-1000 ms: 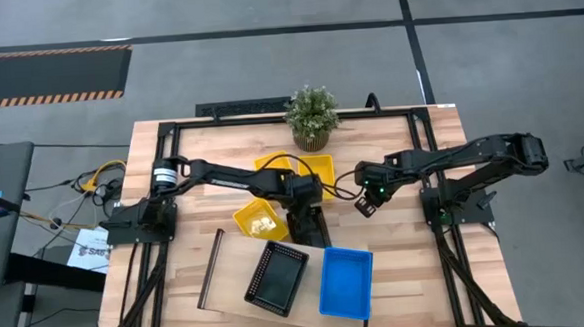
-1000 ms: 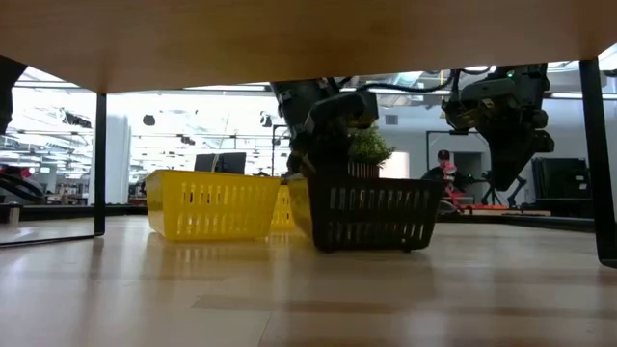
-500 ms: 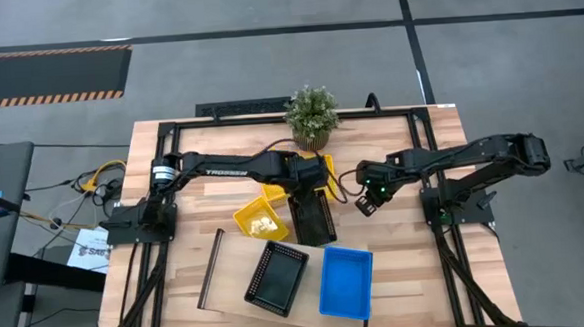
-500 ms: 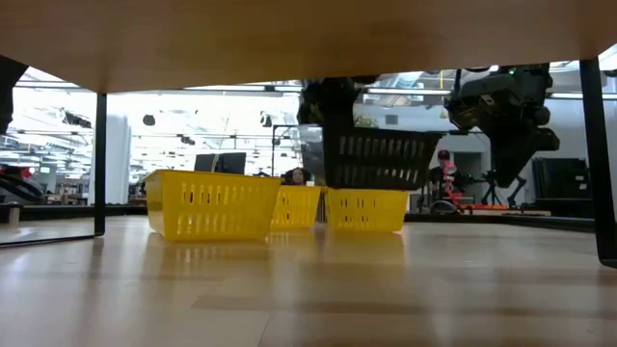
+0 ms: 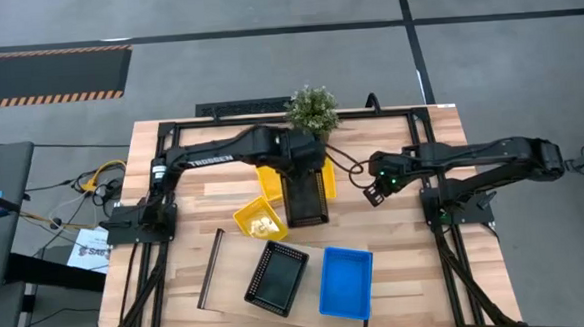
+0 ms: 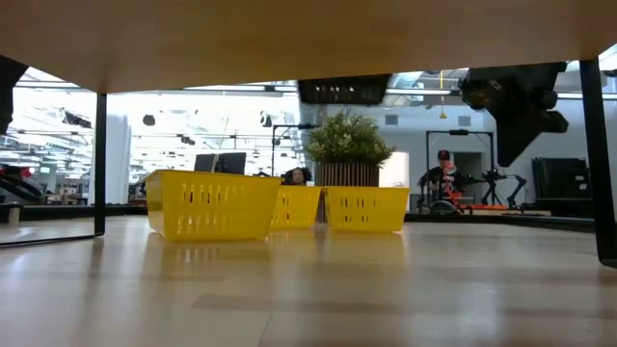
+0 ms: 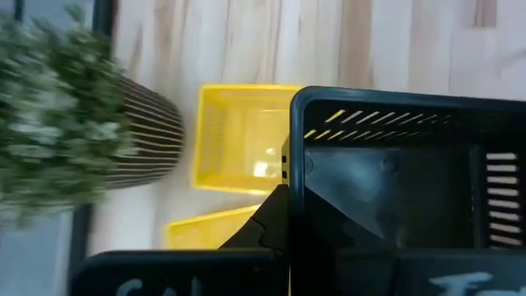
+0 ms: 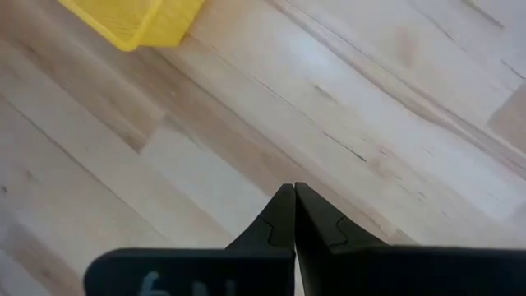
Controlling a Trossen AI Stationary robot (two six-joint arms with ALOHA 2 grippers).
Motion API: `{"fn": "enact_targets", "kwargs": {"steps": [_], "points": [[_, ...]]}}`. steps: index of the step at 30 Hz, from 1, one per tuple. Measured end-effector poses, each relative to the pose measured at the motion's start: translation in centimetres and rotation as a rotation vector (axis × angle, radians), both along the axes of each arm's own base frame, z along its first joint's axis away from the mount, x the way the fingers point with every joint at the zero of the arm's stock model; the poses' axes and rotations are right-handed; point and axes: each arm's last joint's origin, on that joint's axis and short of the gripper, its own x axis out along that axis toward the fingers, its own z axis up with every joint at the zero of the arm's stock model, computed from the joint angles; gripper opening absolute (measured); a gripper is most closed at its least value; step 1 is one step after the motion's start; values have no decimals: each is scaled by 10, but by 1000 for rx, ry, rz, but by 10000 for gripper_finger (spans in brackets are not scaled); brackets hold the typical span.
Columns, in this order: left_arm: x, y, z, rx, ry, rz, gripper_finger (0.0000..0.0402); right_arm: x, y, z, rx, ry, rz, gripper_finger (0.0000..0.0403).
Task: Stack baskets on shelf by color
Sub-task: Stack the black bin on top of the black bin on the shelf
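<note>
My left gripper (image 5: pixel 303 176) is over the table's middle, shut on a black mesh basket (image 5: pixel 306 199) that hangs high above the table; only its underside (image 6: pixel 344 89) shows in the low view. Beneath and beside it, yellow baskets (image 5: pixel 259 221) (image 6: pixel 210 204) (image 7: pixel 238 140) rest on their bases on the tabletop. The shelf (image 5: pixel 236 273) lies at the near edge and carries another black basket (image 5: pixel 276 277) and a blue basket (image 5: pixel 345 283). My right gripper (image 5: pixel 378 192) (image 8: pixel 293 205) is shut on nothing and hovers right of the middle. My left gripper holds the black basket by the rim of one end wall (image 7: pixel 290 156), the end toward the far edge. The wall stands between the fingers, with one finger (image 7: pixel 267 224) on its outer side; the other is lost against the dark inside. The basket is lifted clear, roughly level.
A potted plant (image 5: pixel 313 115) (image 6: pixel 349 149) stands at the far edge, just behind the left gripper. Black frame rails run around the tabletop. Bare wood lies under the right gripper (image 8: pixel 345 123) and on the table's right side.
My left gripper has risen and moved toward the far edge, carrying the black basket from the tabletop up clear of it, above the yellow baskets. My right gripper has shifted slightly toward the right edge.
</note>
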Motion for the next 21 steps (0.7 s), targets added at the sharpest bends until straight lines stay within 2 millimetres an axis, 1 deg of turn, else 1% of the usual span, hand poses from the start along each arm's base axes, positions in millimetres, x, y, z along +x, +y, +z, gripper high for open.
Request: {"fn": "enact_targets", "kwargs": {"steps": [3,5,7,9,12,15,18,21], "points": [[-11,0,24,17,9,-40,0,-1,0,1,0,-2,0,20],[-18,-1,40,0,-41,-44,0,-1,0,1,-1,-5,0,19],[-32,-4,54,-56,-97,-65,0,-1,0,1,-3,-1,9,17],[-49,-9,73,-128,-145,-119,0,-1,0,1,-8,-1,21,16],[-75,-17,96,-152,-189,-130,0,-1,0,1,-17,1,46,17],[-89,-28,108,-153,-215,-189,0,-1,0,1,-24,3,63,19],[-92,-44,112,-202,-232,-309,0,-1,0,1,-26,4,68,19],[-93,-65,111,-251,-225,-455,0,0,0,1,-34,3,88,17]]}}
